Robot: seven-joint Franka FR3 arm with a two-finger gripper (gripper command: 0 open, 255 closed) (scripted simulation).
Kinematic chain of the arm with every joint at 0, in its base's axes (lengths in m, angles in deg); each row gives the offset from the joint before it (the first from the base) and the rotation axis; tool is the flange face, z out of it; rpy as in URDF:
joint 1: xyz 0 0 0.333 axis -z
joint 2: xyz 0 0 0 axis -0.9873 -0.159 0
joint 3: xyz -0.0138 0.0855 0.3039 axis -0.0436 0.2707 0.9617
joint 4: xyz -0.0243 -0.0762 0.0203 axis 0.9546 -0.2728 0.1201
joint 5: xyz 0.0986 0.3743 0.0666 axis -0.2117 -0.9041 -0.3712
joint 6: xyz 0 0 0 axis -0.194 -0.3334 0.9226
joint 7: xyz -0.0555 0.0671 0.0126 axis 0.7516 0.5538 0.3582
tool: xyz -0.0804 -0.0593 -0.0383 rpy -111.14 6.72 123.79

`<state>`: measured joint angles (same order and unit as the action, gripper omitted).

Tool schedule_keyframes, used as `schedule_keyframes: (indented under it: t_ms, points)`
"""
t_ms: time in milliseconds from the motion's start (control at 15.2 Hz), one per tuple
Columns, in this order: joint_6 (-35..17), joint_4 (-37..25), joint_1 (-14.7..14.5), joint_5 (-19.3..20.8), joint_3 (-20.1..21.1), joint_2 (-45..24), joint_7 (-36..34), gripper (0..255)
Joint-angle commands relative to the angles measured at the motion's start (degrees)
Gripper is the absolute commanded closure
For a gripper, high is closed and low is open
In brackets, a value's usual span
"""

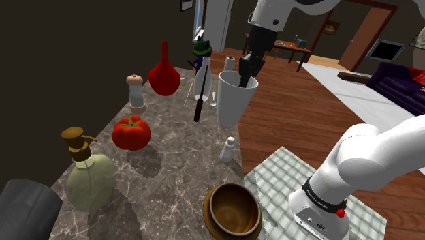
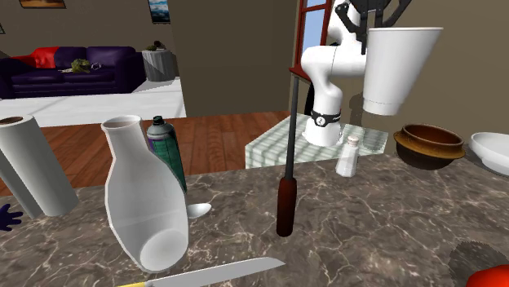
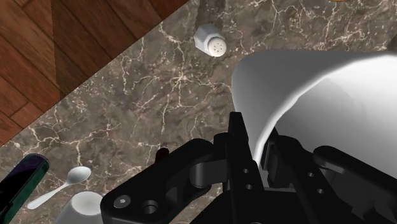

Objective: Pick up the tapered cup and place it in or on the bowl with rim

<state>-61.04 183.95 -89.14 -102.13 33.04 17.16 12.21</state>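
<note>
One white tapered cup (image 2: 400,69) hangs clear above the marble counter (image 1: 170,170), its rim wall pinched between the black gripper (image 1: 248,73) fingers; the pick-up looks done. Half the job remains: carry it past the salt shaker (image 2: 349,155) to the brown rimmed bowl (image 2: 428,145), well apart near the stand; then release.

A salt shaker (image 1: 227,148) stands to one side of cup (image 1: 235,102) and bowl (image 1: 235,208).
</note>
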Motion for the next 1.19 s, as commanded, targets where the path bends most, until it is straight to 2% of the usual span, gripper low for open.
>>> schedule_keyframes:
  t_ms: [0, 594, 1122]
  points:
    - [0.85, 1.69, -0.92, -1.06, 1.43, 2.95, -2.07, 255]
    - [5.42, 5.76, -5.83, -7.27, 8.99, 14.02, -12.56, 255]
    - [8.08, 6.1, -9.78, -13.22, 16.0, 19.7, -21.65, 255]
